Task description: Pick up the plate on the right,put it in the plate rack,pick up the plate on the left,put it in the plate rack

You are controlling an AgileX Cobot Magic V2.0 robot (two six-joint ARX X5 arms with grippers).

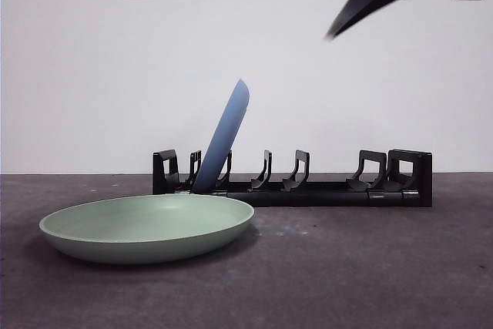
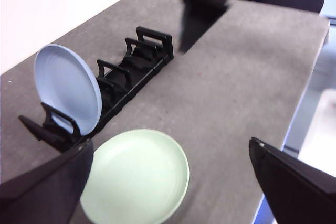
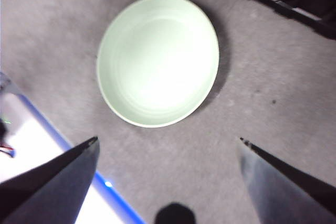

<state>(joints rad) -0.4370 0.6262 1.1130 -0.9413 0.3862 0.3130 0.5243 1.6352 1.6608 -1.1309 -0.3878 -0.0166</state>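
Pale green round plate (image 1: 146, 226) waits on our tabletop (image 1: 347, 267), blue plate (image 1: 223, 138) already racked in long black pronged plate rack (image 1: 308, 182), both hands spread wide and empty: left hand (image 2: 168, 177), right hand (image 3: 168, 166).

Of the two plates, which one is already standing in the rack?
The blue plate: it leans upright between prongs at one end of the black rack. The green plate lies flat on the table.

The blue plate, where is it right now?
The blue plate stands on edge, leaning, between the prongs at the left end of the plate rack in the front view, just behind the green plate lying flat on the table.
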